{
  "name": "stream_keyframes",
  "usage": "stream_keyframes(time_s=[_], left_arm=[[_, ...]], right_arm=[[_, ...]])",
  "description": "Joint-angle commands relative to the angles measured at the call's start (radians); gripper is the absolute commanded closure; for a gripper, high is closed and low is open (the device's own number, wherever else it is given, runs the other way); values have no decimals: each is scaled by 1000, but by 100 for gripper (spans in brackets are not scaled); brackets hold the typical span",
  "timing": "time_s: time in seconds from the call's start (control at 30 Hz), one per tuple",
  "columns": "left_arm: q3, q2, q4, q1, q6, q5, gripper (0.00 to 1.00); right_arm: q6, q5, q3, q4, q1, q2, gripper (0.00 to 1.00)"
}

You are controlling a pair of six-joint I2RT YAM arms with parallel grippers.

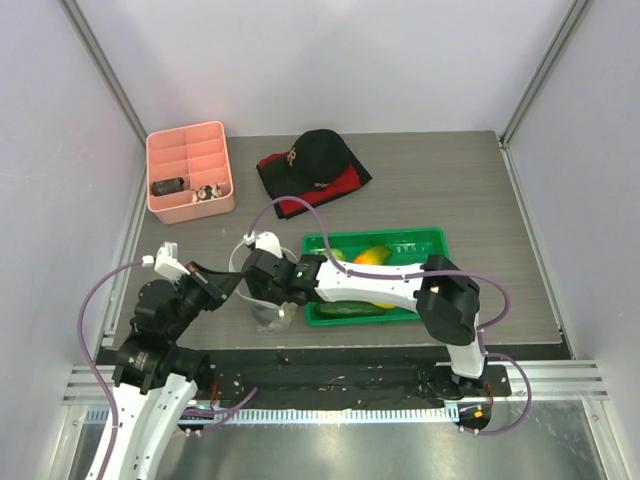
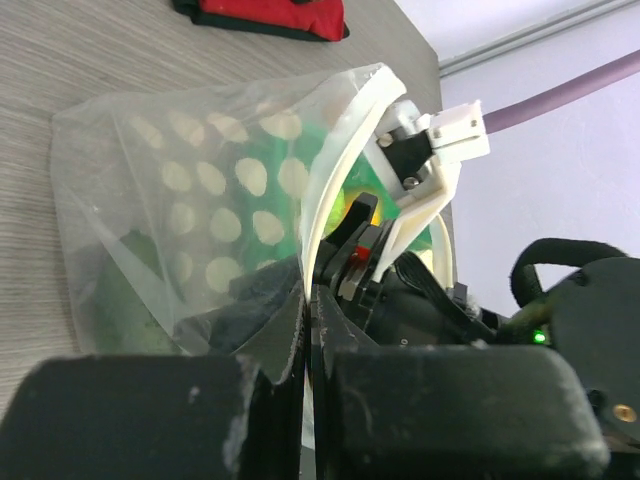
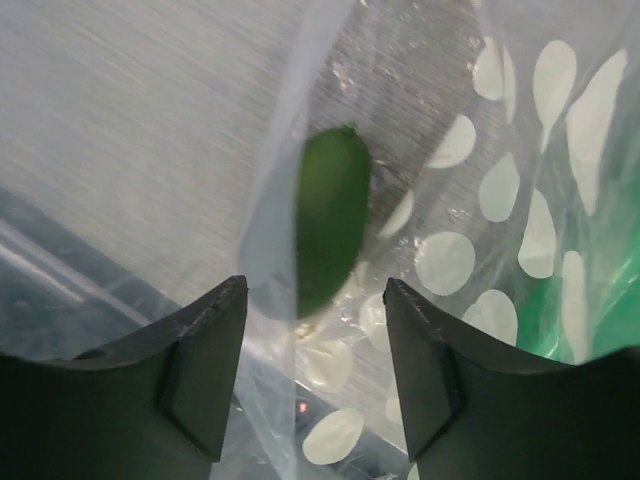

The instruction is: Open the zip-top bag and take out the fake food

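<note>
The zip-top bag (image 1: pixel 270 318), clear with white dots, hangs between my two grippers just left of the green tray (image 1: pixel 430 237). My left gripper (image 1: pixel 238 286) is shut on the bag's white zip edge (image 2: pixel 318 205), seen close up in the left wrist view (image 2: pixel 308 300). My right gripper (image 1: pixel 264 282) is open at the bag's mouth; in the right wrist view its fingers (image 3: pixel 210 370) straddle the plastic (image 3: pixel 480 200). A dark green fake food piece (image 3: pixel 331 225) lies in the bag below them. An orange-yellow piece (image 1: pixel 370 257) and a cucumber (image 1: pixel 350 310) lie in the tray.
A pink divided box (image 1: pixel 190 170) stands at the back left. A black cap (image 1: pixel 318 152) lies on a red cloth (image 1: pixel 330 185) at the back middle; the cloth also shows in the left wrist view (image 2: pixel 270 15). The right arm spans across the tray.
</note>
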Motion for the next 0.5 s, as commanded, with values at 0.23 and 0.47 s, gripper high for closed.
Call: stream_keyframes(time_s=[0.23,0.47], left_arm=[[51,26,46,3,-7,63,100],[138,57,130,2,-56,175,100]], right_arm=[[-24,23,-59,79,8,-7,36],[-81,47,-48,76,8,-40,38]])
